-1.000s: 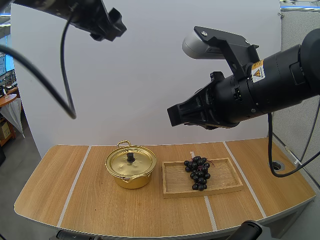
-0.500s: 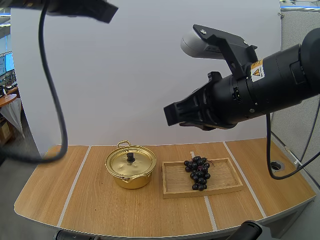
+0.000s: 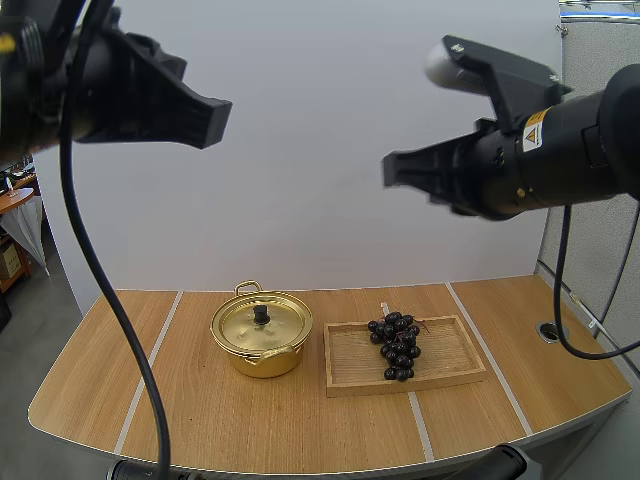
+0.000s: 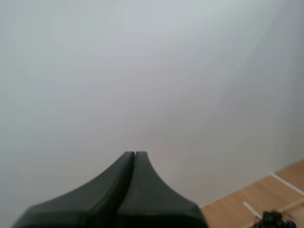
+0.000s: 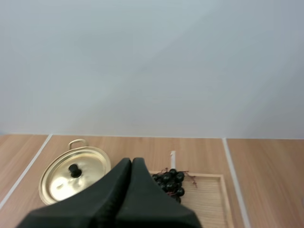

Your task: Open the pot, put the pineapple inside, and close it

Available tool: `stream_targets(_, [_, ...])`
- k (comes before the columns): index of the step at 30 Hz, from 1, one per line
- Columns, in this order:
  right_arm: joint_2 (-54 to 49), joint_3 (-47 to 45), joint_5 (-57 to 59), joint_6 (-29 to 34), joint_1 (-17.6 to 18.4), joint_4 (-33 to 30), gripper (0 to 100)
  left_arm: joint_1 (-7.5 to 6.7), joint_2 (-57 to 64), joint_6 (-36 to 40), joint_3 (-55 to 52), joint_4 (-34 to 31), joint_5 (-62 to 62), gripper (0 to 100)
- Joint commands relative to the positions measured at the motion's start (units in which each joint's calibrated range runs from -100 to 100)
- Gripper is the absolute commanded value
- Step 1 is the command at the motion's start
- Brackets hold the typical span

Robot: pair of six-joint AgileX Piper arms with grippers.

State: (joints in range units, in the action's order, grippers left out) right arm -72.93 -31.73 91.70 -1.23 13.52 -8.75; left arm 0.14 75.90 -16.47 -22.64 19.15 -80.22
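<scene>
Both arms poised high, end effectors closed on nothing; pot lidded far below.

The left end effector (image 4: 135, 155) and the right end effector (image 5: 131, 161) each have their fingers pressed together into one dark wedge, empty. Both arms reach forward roughly level, well above the counter (image 3: 200, 420). Far below and between them sits the pot (image 3: 262, 362), its lid (image 3: 245, 326) on. From the right end effector it lies ahead and to the left, while the bunch of grapes (image 3: 396, 345) lies straight ahead on the wooden tray (image 3: 450, 362). I judge three risks. Closed fingers lowered onto the lid's small knob would press it rather than grasp it. A long descent could drift off that knob. And the fruit here is grapes, not the pineapple named, which may stall the pick.
</scene>
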Motion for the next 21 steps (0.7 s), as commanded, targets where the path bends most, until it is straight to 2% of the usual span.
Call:
stream_targets(1, [-0.6,0.0,-6.0,9.4,-3.4,-11.4,0,-0.10,6.0,21.3,-13.0,-13.7,25.2,0])
stream_targets(4, [-1.1,0.0,-6.0,11.5,-4.5,-12.7,0,-0.10,8.6,25.7,-17.5,-17.5,31.7,0])
stream_targets(13, [-7.5,-4.3,-10.5,12.2,-6.2,-14.6,0,-0.10,12.2,28.7,-27.0,-17.6,37.7,0])
stream_targets(15, [-14.5,-9.5,-18.6,12.2,-7.5,-18.2,0,-0.10,12.5,29.9,-28.8,-17.6,38.1,0])
stream_targets(17, [-19.5,-13.2,-24.9,12.0,-8.4,-18.3,0,-0.10,12.5,30.2,-29.4,-17.6,38.1,0])
stream_targets(21, [-23.7,-16.8,-29.9,12.0,-10.2,-17.8,0,-0.10,12.9,29.8,-30.4,-17.7,38.5,0])
